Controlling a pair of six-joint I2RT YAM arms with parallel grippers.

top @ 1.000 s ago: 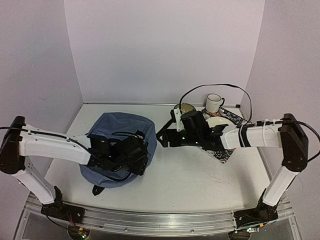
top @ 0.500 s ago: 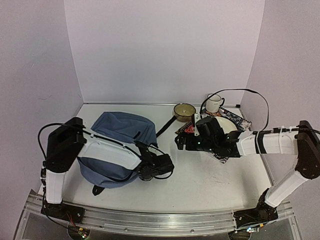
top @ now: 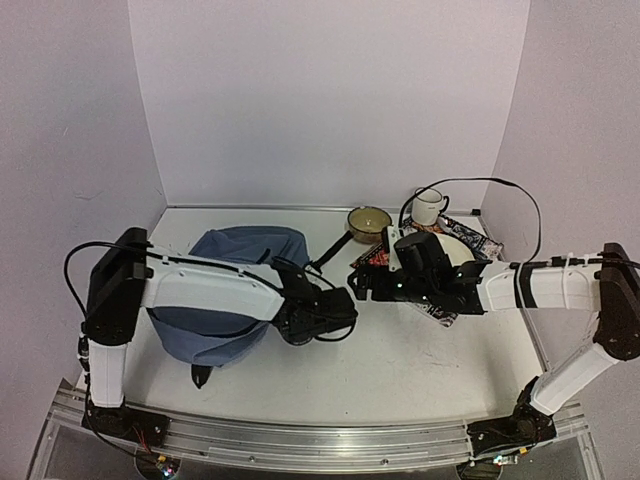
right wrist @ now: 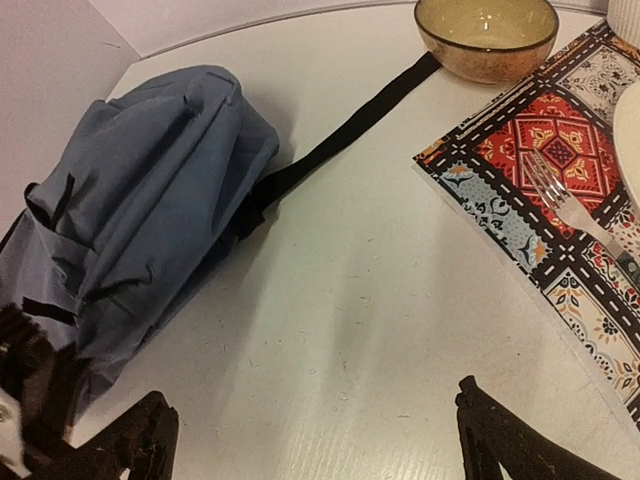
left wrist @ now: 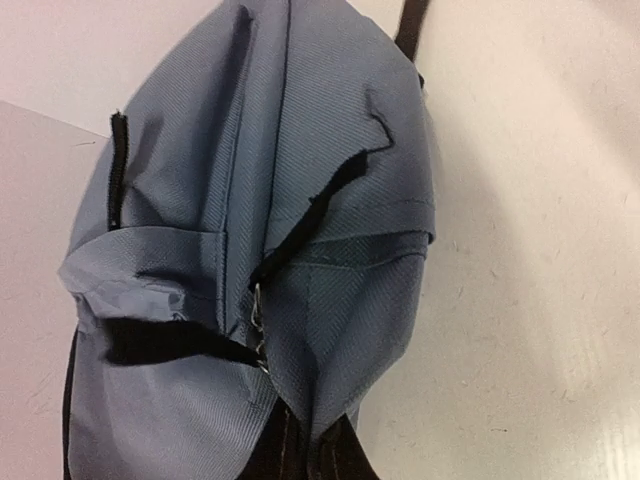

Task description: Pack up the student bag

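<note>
The student bag (top: 245, 250) is a slate-blue backpack lying on the left half of the table, with a black strap (top: 328, 255) trailing toward the bowl. My left gripper (top: 322, 316) reaches over it to its right edge. In the left wrist view the gripper (left wrist: 305, 455) is shut on a fold of the bag's blue fabric (left wrist: 330, 300), beside a black zip. My right gripper (top: 362, 285) hovers open just right of the bag. Its fingertips (right wrist: 150, 435) stand wide apart over bare table, and the bag (right wrist: 140, 210) lies to their left.
A tan bowl (top: 369, 222) and a white mug (top: 430, 207) stand at the back right. A patterned placemat (right wrist: 560, 170) carries a fork (right wrist: 570, 205) and a white plate (top: 450, 250). A black cable (top: 500, 195) loops over the mug.
My left gripper has closed on the bag's fabric at its right edge, and the bag has bunched up toward it. The right gripper drew back to the right, away from the bag.
</note>
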